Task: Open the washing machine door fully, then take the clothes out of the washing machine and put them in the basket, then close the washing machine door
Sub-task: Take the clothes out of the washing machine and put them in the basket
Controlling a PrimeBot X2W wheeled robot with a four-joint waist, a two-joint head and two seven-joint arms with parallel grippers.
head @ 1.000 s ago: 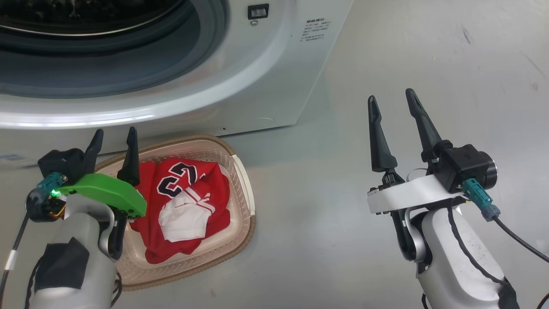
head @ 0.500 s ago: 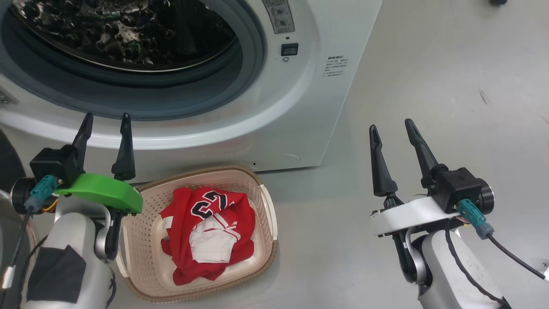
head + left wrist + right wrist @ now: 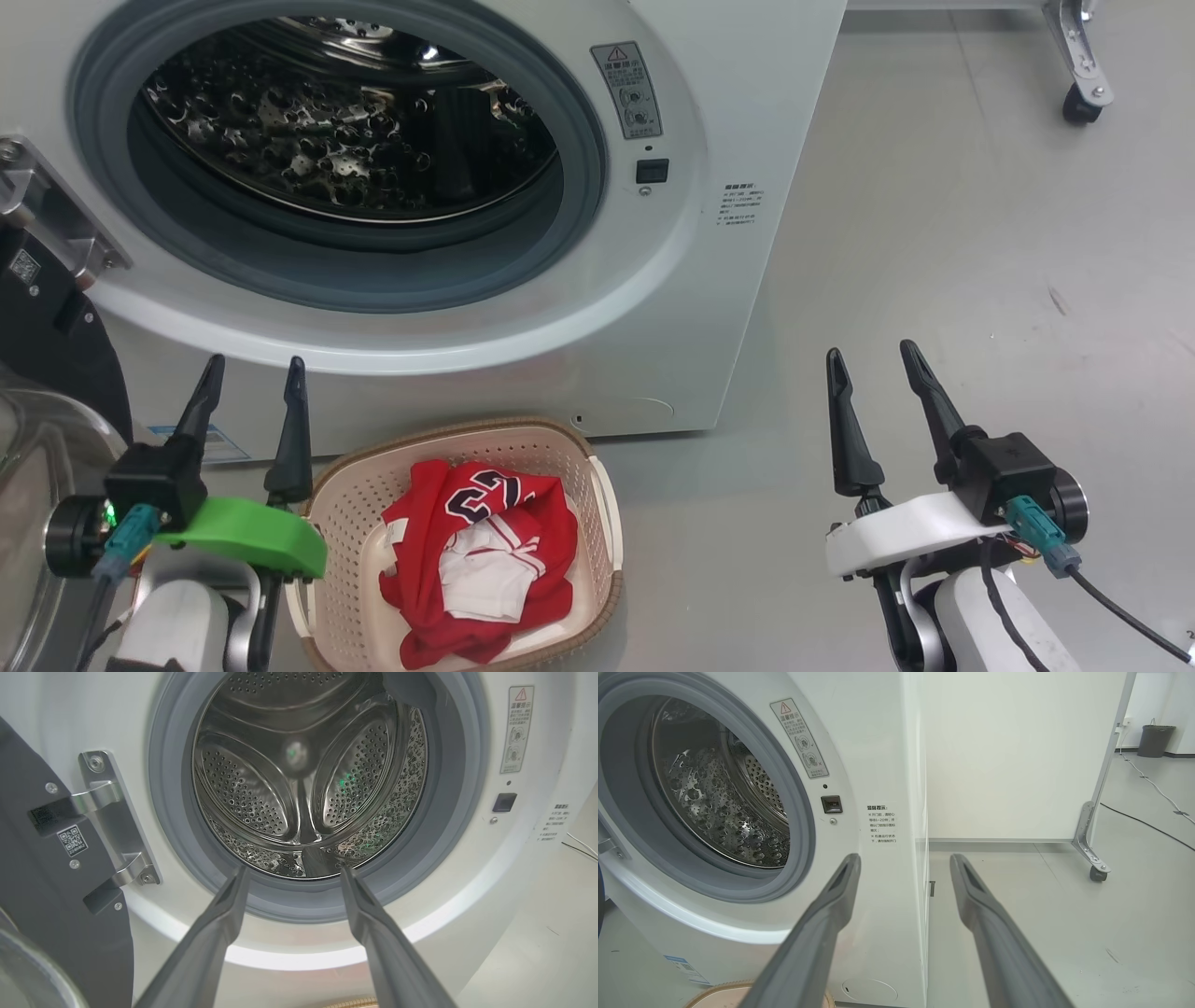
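Pale grey floor (image 3: 934,233) spreads across the right of the head view. At upper left stands the big white front-loading washing machine (image 3: 747,112), its steel drum (image 3: 345,140) showing through the grey rubber-rimmed opening. At the left edge, the round black-ringed washing machine door (image 3: 51,350) is swung wide. At bottom centre, the cream perforated plastic basket (image 3: 467,429) holds the bright red clothes (image 3: 420,523). The left gripper (image 3: 257,364), lower left, and the right gripper (image 3: 870,351), lower right, both have their fingers spread apart in free air.

Left gripper (image 3: 256,364) and right gripper (image 3: 871,353) hover apart, both gaping, empty
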